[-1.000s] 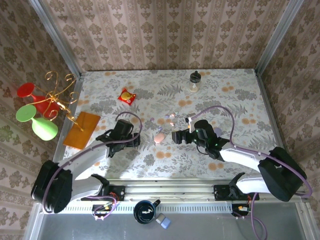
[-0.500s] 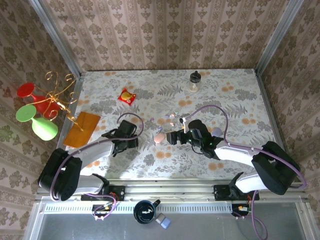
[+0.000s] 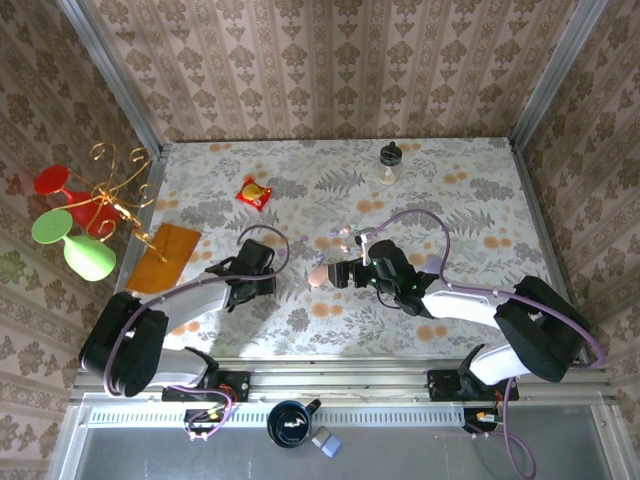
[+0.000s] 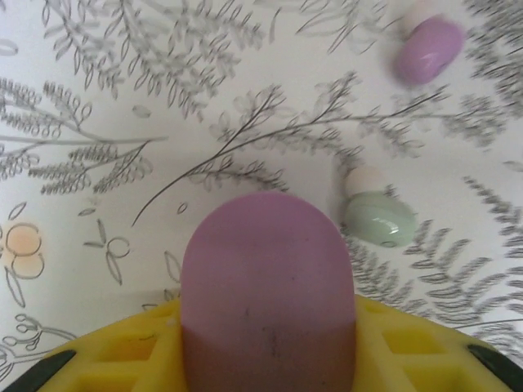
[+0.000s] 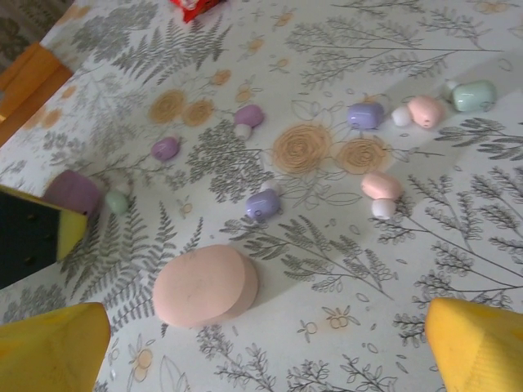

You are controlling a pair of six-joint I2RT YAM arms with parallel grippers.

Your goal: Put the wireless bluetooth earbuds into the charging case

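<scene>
We see the left gripper [image 4: 270,331] pinching a lilac case [image 4: 268,261] — the right gripper [image 5: 265,347] spread wide to the right of a pink case [image 5: 204,286].

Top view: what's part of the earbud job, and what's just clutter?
Job: earbuds, pink case, lilac case.
Clutter: snack packet, bottle, orange sheet, goblets, mug.

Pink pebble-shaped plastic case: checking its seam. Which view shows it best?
Right wrist: the pink pebble-shaped plastic case lies close, whole and unobstructed. Top external shows the case as a small pink blob.
</scene>
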